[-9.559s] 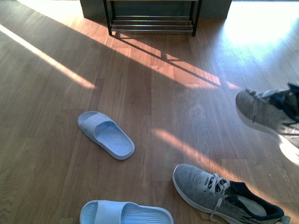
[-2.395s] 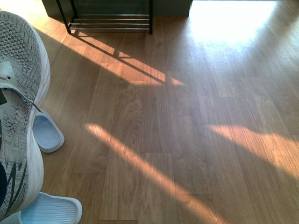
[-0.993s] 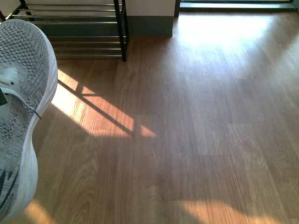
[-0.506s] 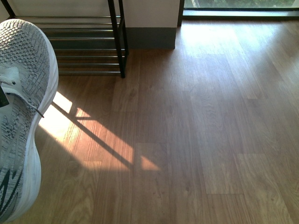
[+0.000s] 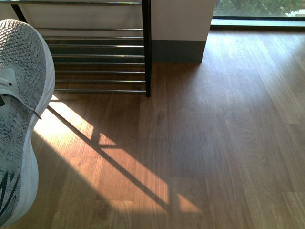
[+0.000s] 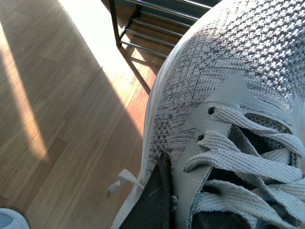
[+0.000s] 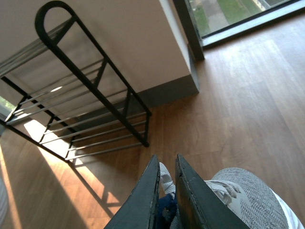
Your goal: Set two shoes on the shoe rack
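Observation:
One grey knit shoe (image 5: 19, 119) with a thick white sole hangs at the left edge of the front view, toe towards the shoe rack (image 5: 95, 62). My left gripper (image 6: 181, 200) is shut on this shoe (image 6: 228, 62) at the laced tongue, with one dark finger (image 6: 155, 200) against the shoe's side. The rack's black frame and chrome rods (image 6: 143, 28) lie just past the toe. My right gripper (image 7: 167, 164) is shut on the other shoe (image 7: 248, 195) at its navy collar, above the floor and beside the rack's arched end (image 7: 90, 95). That shoe is out of the front view.
The rack stands against a white wall with a grey skirting board (image 5: 176, 50). A glass door (image 5: 259, 9) is at the far right. Wooden floor (image 5: 214, 143) stretches to the right of the rack. A pale blue slipper's edge (image 6: 7, 219) shows in the left wrist view.
The rack has come much closer and larger in the front view. The blue slippers have dropped out of it. The left shoe stays at the left edge.

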Tool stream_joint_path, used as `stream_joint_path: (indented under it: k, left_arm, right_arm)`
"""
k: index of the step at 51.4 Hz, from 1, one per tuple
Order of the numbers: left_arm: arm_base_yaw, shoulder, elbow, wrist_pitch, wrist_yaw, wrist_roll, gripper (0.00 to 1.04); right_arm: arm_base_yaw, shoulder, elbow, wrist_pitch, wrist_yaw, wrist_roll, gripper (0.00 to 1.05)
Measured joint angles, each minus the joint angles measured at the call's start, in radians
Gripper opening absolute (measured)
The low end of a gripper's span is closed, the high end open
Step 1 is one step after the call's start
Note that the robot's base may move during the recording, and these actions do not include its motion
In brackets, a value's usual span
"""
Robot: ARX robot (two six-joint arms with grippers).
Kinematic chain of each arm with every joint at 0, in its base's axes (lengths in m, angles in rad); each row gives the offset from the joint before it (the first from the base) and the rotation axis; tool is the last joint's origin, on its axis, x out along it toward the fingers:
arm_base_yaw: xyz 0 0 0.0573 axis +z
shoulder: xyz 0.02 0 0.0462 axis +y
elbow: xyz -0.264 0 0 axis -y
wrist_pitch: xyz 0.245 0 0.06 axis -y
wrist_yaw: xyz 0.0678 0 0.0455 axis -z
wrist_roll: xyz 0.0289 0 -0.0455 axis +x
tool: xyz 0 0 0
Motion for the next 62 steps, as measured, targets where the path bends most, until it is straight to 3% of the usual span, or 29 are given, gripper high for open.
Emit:
stream_joint_path:
  k: [62]
  left_arm:
    - [0.001,0.000,0.000,0.000,0.000,0.001,0.02]
  right_arm:
    - [0.003,0.000,0.000,0.000,-0.005,0.000,0.10]
